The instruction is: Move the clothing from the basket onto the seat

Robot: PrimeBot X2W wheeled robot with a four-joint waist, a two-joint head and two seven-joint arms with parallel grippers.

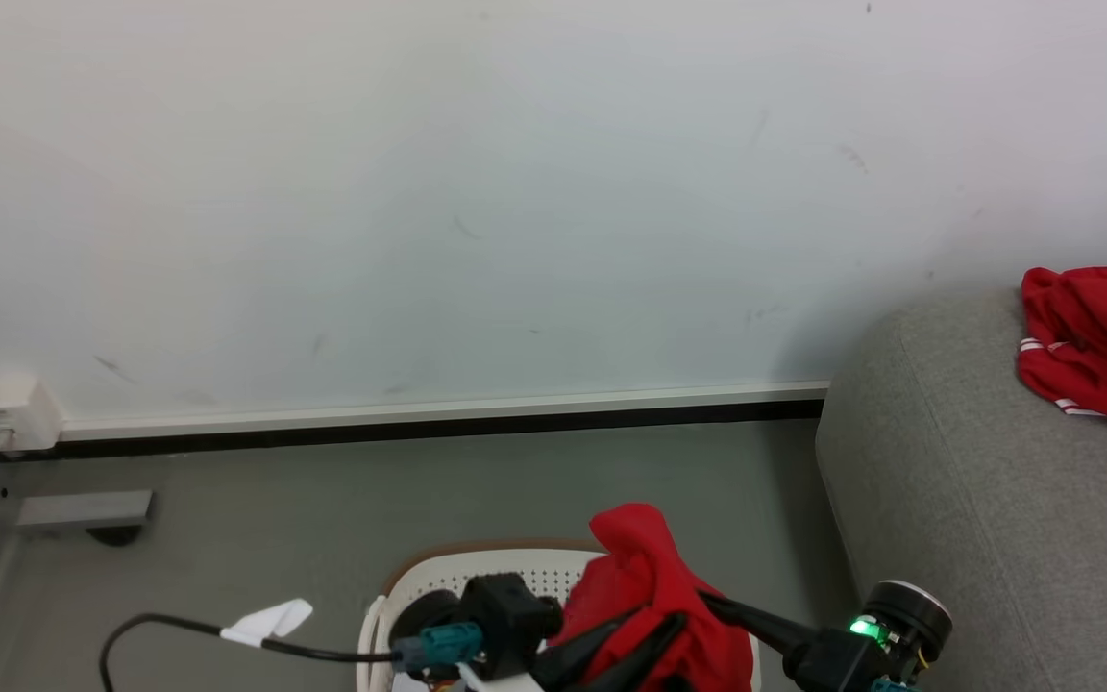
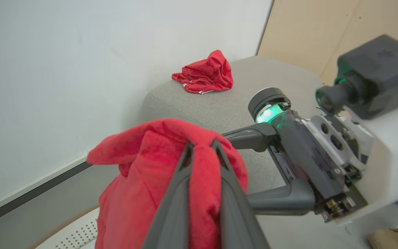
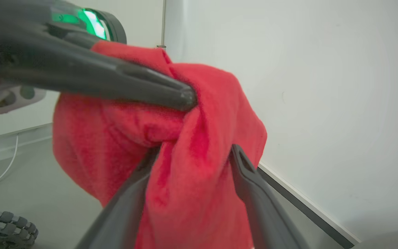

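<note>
The left end effector [image 2: 202,147] pinches the top fold of the red cloth [image 1: 654,596], held above the right edge of the basket [image 1: 477,567]. The right end effector [image 3: 195,152] stands spread around it. The cloth seems soft, light and floppy, so a bunched fold gives the best hold.

Bare room, lab-like rather than homely: scuffed white wall [image 1: 515,192], grey floor [image 1: 477,490], grey seat [image 1: 976,519], laundry basket [image 1: 457,572].

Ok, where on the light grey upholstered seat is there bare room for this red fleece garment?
The light grey upholstered seat is bare across its rounded near end, up to the crumpled red white-striped garment. Crowded only where that garment lies, by the white wall.
</note>
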